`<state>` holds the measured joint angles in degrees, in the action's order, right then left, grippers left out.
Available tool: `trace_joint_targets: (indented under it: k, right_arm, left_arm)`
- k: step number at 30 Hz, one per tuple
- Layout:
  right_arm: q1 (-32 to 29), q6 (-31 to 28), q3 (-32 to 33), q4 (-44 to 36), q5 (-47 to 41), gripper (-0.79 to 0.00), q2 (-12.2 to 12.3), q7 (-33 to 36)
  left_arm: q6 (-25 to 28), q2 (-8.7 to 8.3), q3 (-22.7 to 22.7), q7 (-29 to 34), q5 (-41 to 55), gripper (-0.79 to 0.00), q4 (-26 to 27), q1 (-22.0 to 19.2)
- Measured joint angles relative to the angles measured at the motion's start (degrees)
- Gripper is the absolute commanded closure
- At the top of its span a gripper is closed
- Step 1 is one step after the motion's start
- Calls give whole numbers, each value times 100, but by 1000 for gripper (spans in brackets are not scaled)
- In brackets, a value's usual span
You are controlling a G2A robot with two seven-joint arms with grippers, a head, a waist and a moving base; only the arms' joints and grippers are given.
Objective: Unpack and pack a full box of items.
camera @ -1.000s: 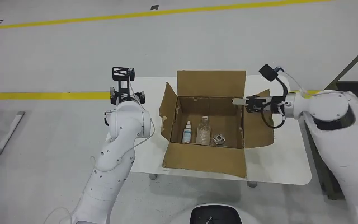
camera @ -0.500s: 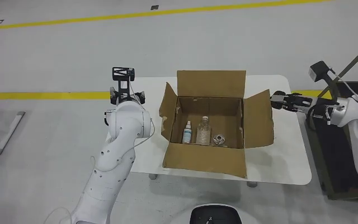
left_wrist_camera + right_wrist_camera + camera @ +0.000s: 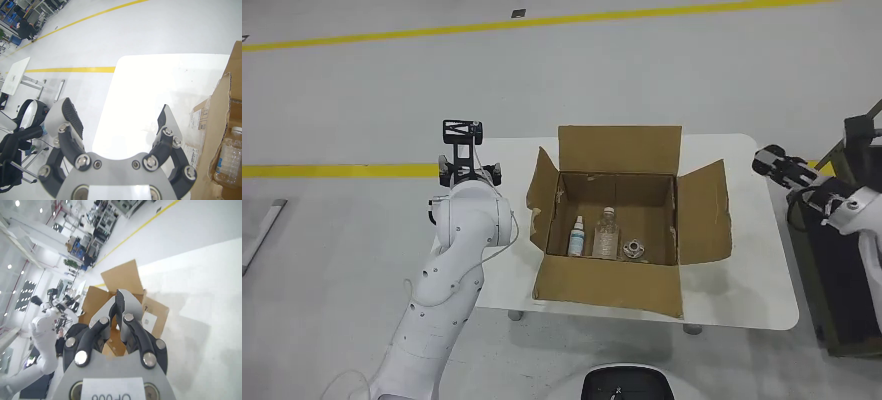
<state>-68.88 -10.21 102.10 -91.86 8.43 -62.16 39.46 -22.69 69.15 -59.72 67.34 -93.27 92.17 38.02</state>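
While the open cardboard box [image 3: 607, 287] stands near the middle of the white table [image 3: 742, 290] with its four flaps spread outward, three things rest on its floor in a row towards the near wall. A small white bottle with a blue label [image 3: 577, 238] is on the left. A clear plastic bottle [image 3: 607, 236] stands just beside it. A small round grey piece [image 3: 635, 246] lies to the right, and what it is cannot be told.

The left flap [image 3: 223, 113] has a ragged, torn edge, and the clear bottle shows through the tear in the left wrist view.

The left gripper [image 3: 115, 106] hangs above the table's far left corner, beside that torn flap and apart from it. Its ribbed pads [image 3: 72, 117] are spread wide with nothing between them, and the box and its contents lie off to one side of the fingers, not between them.

The right gripper [image 3: 119, 294] sits at the table's right edge near the far right corner, tips turned towards the box. Its two fingers are pressed together and hold nothing. The right flap [image 3: 704, 212] lies nearest to them, clear of the tips, with bare table between.
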Motion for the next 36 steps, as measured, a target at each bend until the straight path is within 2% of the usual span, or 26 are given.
trace_joint_targets:
  k: [4,7,10,15,16,17,19,20,25,28,31,36]
  right_arm:
    - [-305,-278,-223,322,1409,0,-28,-1367]
    - [-351,-326,-587,708,1769,0,-88,-2002]
    - [-288,-476,-975,938,1781,0,-153,-2187]
    - [-104,-800,-1434,824,1305,0,-218,-2010]
    - [-62,-864,-1514,780,1186,0,-227,-1898]
    - [-30,-920,-1570,743,1111,0,-231,-1796]
    - [38,-1089,-1698,640,960,0,-237,-1525]
    - [61,-1162,-1751,601,893,0,-238,-1395]
    - [255,-1419,-2084,564,729,0,-232,-545]
    - [404,-1382,-2292,639,910,0,-227,-127]
    - [525,-1245,-2427,718,1019,0,-227,95]
    - [673,-1050,-2570,811,1088,0,-213,529]
  left_arm:
    - [0,0,0,0,0,-785,0,0]
    - [0,0,0,0,0,-785,0,0]
    - [0,0,0,0,0,-785,0,0]
    - [2,0,-2,-4,3,-785,-2,4]
    - [37,1,-29,-53,54,-696,-11,49]
    - [113,1,-57,-109,115,-385,-19,103]
    - [344,-6,-113,-241,103,-197,-6,219]
    - [416,-8,-132,-283,71,0,13,273]
    - [765,-21,-208,-537,-192,0,106,582]
    - [1033,-30,-266,-722,-238,0,146,782]
    - [1257,-29,-356,-477,-85,0,146,878]
    - [1259,-28,-358,-426,-92,0,148,872]
